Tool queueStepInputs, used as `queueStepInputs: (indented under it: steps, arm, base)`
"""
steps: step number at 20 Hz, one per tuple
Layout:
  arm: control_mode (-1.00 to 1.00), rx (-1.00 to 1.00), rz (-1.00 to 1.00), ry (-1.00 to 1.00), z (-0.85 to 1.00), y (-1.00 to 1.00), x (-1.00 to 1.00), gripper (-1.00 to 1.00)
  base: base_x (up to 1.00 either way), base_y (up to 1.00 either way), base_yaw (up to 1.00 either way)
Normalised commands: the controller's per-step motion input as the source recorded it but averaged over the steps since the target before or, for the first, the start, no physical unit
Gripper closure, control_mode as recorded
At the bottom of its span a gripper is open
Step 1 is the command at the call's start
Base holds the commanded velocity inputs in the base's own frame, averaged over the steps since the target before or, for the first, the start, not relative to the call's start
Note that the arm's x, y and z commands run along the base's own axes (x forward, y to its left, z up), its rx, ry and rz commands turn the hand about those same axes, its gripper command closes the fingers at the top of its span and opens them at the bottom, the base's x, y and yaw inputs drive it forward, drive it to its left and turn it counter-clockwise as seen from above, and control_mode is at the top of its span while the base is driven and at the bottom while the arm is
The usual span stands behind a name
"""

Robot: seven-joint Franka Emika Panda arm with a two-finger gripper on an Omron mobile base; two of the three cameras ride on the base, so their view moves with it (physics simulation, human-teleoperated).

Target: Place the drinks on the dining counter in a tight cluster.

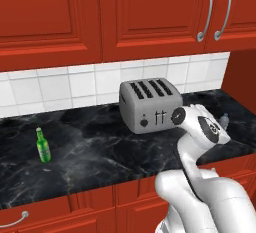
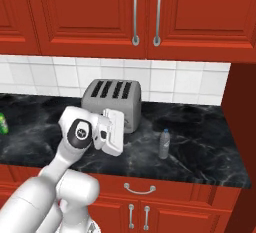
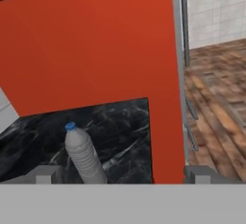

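My gripper (image 3: 120,175) stands spread as wide as it goes and grips nothing; in the hand view its two grey fingertips (image 3: 44,174) rise at the bottom edge, with the clear bottle (image 3: 82,155) between them, left of the middle and not touched. In the right base view my hand sits at centre left, in front of the toaster (image 2: 114,103), aimed toward that same blue-capped bottle, which stands upright at right of centre, well apart from the hand.

I judge the task barely begun: no drink is held and nothing is clustered. The slim green bottle (image 1: 43,146) stands upright at the far left of the left base view, well apart from the clear one (image 1: 223,121), which peeks out behind my wrist at the right edge. I cannot see a dark-red bottle, nor the dining counter. All the fetching and setting down seems left to do.

The surface is a narrow black counter (image 1: 100,147) with pale veins, glossy. Below it run red drawers with silver handles; above, white tiles (image 2: 180,82) and red wall cabinets (image 1: 150,12). A tall red panel closes the right end, and beyond it the hand view shows wooden floor (image 3: 216,93).
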Motion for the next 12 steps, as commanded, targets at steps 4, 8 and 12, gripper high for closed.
queueStepInputs:
  steps: [4, 8, 12]
  arm:
    - [-1.0, 0.0, 0.0, 0.0, -0.29, -0.17, 0.3, -1.0]
    - [-1.0, 0.0, 0.0, 0.0, -0.28, -0.21, 0.27, -1.0]
    - [-1.0, 0.0, 0.0, 0.0, -0.25, -0.18, 0.27, -1.0]
  base:
    - [0.0, 0.0, 0.0]
    - [0.0, 0.0, 0.0]
    - [0.0, 0.0, 0.0]
